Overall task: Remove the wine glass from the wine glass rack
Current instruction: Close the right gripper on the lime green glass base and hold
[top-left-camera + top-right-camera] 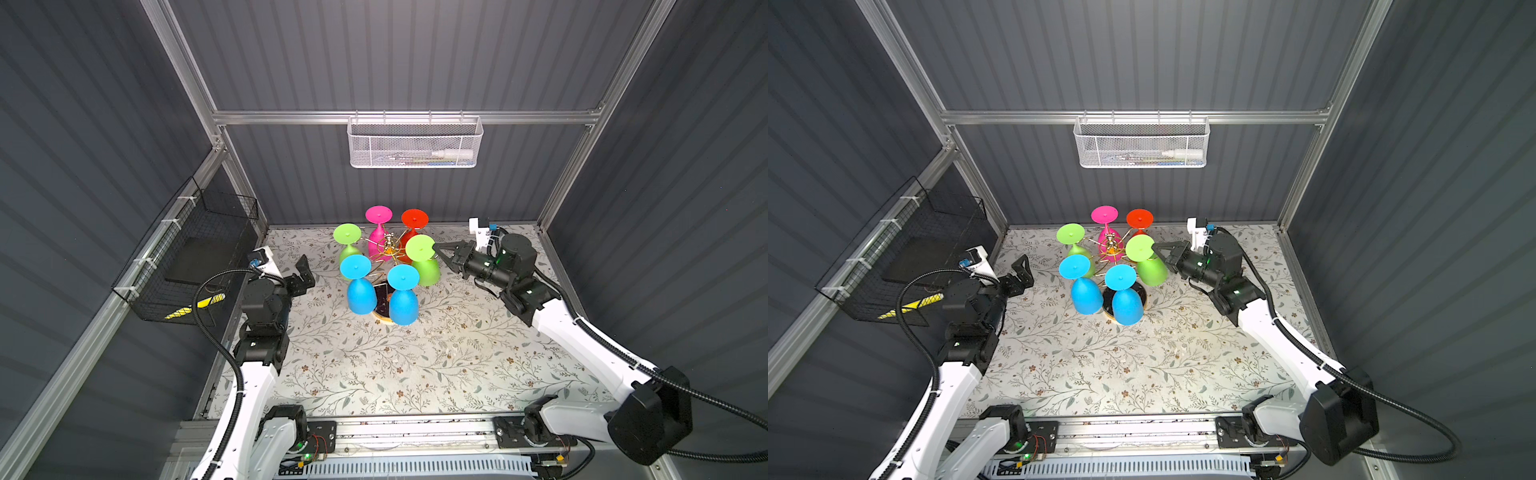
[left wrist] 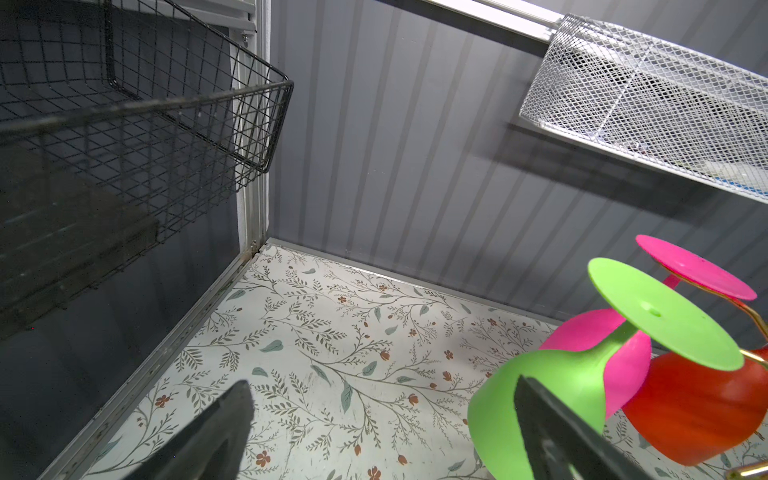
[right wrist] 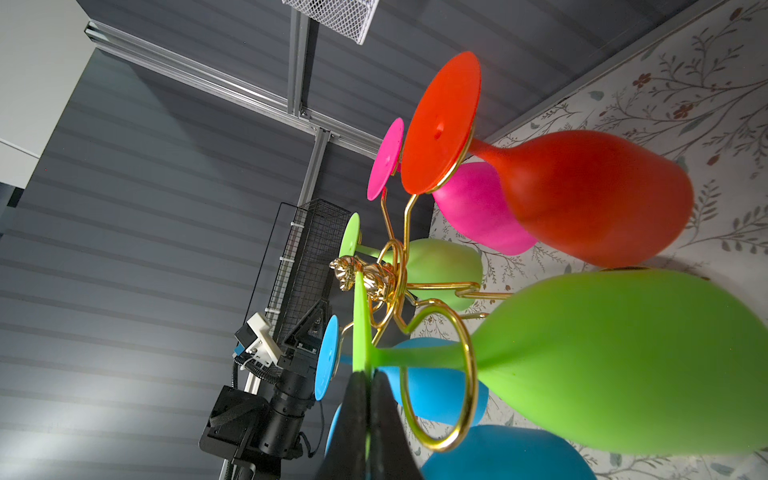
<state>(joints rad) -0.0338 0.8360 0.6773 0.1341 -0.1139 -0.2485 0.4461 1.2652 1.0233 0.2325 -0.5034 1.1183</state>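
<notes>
There's the right gripper (image 3: pixel 368 376), clenched on the foot rim of the opaque lime-green wine glass (image 1: pixel 428 270). The glass hangs bowl-down in a ring on the right of the gold wire wine glass rack (image 1: pixel 388 246), which stands near the middle of the floral-patterned table (image 1: pixel 415 365). Over on the rack's left, the left gripper (image 1: pixel 305 272) gapes wide, empty.

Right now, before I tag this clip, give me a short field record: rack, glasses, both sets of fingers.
rack: wine glass rack, upright on floral table
right fingers: shut on foot rim of green glass, stem in its ring
left fingers: open, empty, apart from rack
also hanging bowl-down: second green glass, two blue glasses, pink glass, red glass
removed: none
</notes>
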